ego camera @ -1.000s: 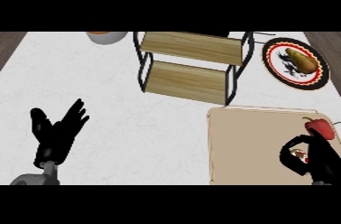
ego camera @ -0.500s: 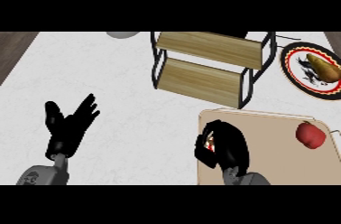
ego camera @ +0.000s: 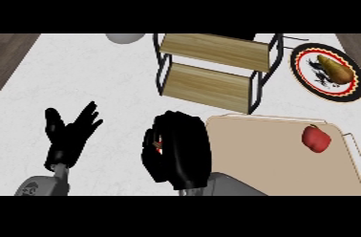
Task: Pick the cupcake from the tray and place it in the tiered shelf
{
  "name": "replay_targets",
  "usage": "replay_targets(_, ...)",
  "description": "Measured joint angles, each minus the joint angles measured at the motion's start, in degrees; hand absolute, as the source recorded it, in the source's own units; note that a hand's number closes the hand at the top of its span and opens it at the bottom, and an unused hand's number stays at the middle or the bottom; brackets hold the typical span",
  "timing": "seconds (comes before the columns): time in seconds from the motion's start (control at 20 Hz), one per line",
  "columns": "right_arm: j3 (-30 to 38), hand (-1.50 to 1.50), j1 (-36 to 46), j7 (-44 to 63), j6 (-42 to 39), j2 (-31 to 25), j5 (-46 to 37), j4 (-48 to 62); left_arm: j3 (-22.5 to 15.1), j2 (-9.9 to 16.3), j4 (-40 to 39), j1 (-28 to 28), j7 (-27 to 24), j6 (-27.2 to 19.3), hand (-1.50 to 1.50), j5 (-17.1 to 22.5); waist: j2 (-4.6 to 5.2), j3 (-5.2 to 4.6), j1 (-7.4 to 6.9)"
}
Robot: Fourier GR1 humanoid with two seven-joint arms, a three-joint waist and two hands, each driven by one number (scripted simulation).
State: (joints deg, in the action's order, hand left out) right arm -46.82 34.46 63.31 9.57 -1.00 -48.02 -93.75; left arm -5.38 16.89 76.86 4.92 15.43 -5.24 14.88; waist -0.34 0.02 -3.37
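Observation:
My right hand hovers over the white counter just left of the beige tray, its fingers curled round a small thing. Only a sliver of red and white shows between thumb and fingers, which looks like the cupcake; the rest is hidden by the hand. The tiered shelf, two wooden boards in a black wire frame, stands beyond the hand at the back centre. My left hand rests open at the lower left, fingers up.
A red pepper lies on the tray's right side. A patterned plate with a brownish food item sits at the back right. A grey bowl is cut off at the top, left of the shelf.
My right hand has moved left, off the tray and over the counter, carrying its load. The view has shifted, so shelf and plate sit further right.

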Motion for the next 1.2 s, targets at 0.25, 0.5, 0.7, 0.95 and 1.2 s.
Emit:
replay_targets(0.25,2.7,1.50,11.0,4.4,-0.9,0.0,-2.8,-2.5,0.5,0.0,-0.1,-0.9,-0.3,-0.3,0.00,-0.1,-0.51,0.06,1.22)
replay_targets(0.5,8.1,1.50,20.1,7.1,-3.7,-0.1,-3.1,-2.8,1.4,0.4,0.3,-1.6,0.0,-0.2,0.00,0.2,-0.71,0.02,2.08)
replay_targets(0.7,13.9,1.50,26.7,7.7,-6.4,0.0,-2.6,-1.2,1.4,0.1,0.8,-2.2,-0.2,-0.7,0.00,-0.1,-0.71,0.06,2.56)
replay_targets(0.95,22.2,1.50,34.1,7.5,-8.9,0.1,-2.2,2.6,2.1,0.1,0.9,-2.7,-1.0,-0.1,0.00,0.3,-0.53,0.07,2.84)
replay_targets(1.2,30.3,1.50,41.1,6.0,-11.4,0.3,-2.6,8.2,2.7,0.3,0.7,-2.6,-1.1,0.4,0.00,0.6,-0.25,0.11,3.00)
